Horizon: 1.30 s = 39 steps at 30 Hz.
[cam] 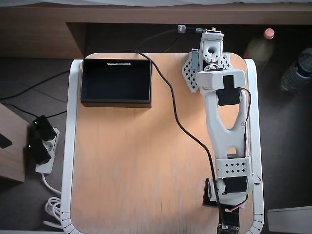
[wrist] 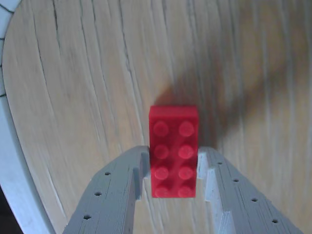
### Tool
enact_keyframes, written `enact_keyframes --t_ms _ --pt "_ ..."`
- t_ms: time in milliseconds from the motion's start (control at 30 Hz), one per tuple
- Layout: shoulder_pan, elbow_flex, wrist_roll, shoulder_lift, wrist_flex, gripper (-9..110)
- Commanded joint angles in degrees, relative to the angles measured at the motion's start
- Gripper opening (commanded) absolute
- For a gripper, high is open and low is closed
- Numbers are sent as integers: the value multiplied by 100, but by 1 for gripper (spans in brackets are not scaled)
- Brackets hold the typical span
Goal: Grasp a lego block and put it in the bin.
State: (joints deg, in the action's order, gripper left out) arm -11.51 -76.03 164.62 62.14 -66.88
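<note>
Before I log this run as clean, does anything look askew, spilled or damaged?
Nothing stands out. The lego block is held squarely between the pincer fingers. The bin sits square at the table's far corner, with no contents visible.

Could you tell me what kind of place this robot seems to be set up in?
Probably a home or hobby corner, not a lab: a small wooden table, a floor power strip, and drink bottles beside it.
</note>
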Motion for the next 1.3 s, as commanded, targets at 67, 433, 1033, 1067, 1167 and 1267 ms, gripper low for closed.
enact_keyframes --t_ms 67,433,1033,1067,1167,1267 --pt "237 694 105 1714 -466 0" --pt "1336 686 237 3190 -1318 0" --pt "5054 519 615 5335 -3164 0" --pt "5291 413 659 5440 -3182 0" --pt "5977 220 782 5607 -3261 0" --pt "6645 -35 958 5687 -3261 0"
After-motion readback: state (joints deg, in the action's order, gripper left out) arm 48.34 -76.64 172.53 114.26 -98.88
